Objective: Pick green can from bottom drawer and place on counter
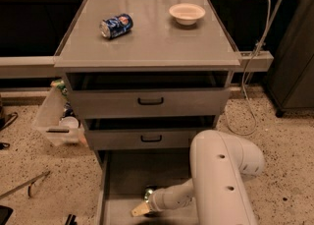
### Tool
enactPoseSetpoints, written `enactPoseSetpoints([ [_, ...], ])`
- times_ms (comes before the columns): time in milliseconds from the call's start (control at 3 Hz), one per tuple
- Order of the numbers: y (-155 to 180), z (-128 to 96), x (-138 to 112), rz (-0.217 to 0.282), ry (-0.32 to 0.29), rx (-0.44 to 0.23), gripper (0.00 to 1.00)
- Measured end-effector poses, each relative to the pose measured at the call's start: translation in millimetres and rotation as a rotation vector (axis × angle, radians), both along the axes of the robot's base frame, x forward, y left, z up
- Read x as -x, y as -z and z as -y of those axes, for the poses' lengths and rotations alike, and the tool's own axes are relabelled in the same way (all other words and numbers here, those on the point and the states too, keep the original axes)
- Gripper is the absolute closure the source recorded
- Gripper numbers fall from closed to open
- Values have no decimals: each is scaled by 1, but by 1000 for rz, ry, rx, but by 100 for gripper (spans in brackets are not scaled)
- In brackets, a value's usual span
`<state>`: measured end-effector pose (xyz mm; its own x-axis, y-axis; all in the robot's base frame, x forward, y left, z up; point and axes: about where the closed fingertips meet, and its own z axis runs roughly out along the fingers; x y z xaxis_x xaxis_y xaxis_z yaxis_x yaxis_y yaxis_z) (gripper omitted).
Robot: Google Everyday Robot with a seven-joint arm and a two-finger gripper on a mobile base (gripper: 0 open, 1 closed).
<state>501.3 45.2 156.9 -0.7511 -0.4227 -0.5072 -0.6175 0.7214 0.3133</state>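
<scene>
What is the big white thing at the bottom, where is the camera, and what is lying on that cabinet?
The white thing is the robot's arm, one arm on a rolling base. It ends in a two-fingered gripper. There is only one camera. It looks down on the cabinet from the front and from above.

The grey top of the cabinet is the counter. A blue can lies on its side there, with a pale bowl to its right.

All three drawers are pulled out. The arm reaches down into the bottom drawer, where the gripper sits right at a small green can. Whether it has hold of the can cannot be told.

A clear plastic bin stands on the floor to the left.
</scene>
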Motion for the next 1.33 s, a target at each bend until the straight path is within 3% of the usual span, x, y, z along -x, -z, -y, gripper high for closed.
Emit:
enactPoseSetpoints([
  [667,48,-34,-2,-45,15,21,0],
  [1333,44,-34,-2,-45,15,21,41],
])
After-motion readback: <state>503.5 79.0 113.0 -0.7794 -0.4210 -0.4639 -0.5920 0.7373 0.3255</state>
